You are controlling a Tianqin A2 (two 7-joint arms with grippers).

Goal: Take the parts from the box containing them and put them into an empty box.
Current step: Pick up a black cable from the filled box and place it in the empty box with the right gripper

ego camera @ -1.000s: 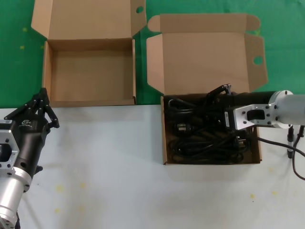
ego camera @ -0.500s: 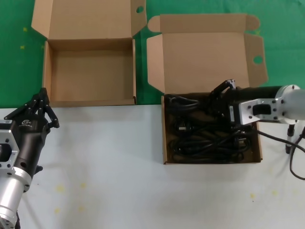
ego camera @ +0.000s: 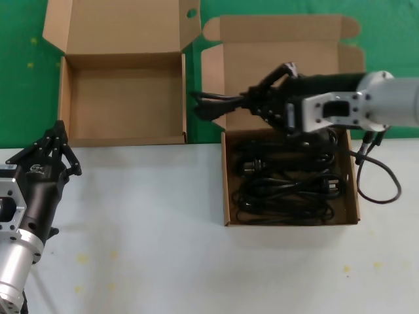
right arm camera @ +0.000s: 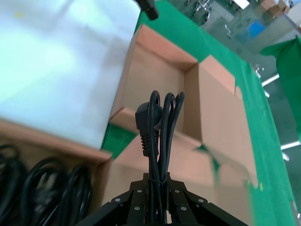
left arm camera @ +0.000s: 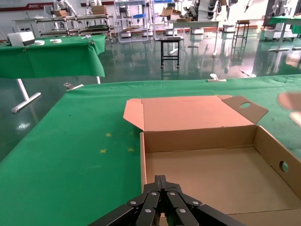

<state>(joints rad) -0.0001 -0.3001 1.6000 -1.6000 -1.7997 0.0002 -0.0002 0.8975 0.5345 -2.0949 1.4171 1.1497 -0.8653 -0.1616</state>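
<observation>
Tabletop (ego camera: 150, 229): R gripper (ego camera: 252, 104) jaws clamp one power cord (ego camera: 219, 104) above source box (ego camera: 291, 219), empty box (ego camera: 124, 104) unfilled, L gripper (ego camera: 55, 147) idle, jaws closed.

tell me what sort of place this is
Probably a robotics lab or factory test floor: more green-covered tables, metal shelving racks and a glossy green floor stretch behind the empty box.

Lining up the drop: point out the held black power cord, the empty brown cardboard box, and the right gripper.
Black coiled power cord (right arm camera: 149, 123): right wrist view, moulded plug.
Empty brown cardboard box (ego camera: 124, 104): head view, bare floor.
Right gripper (ego camera: 252, 103): head view, between its fingers.
</observation>
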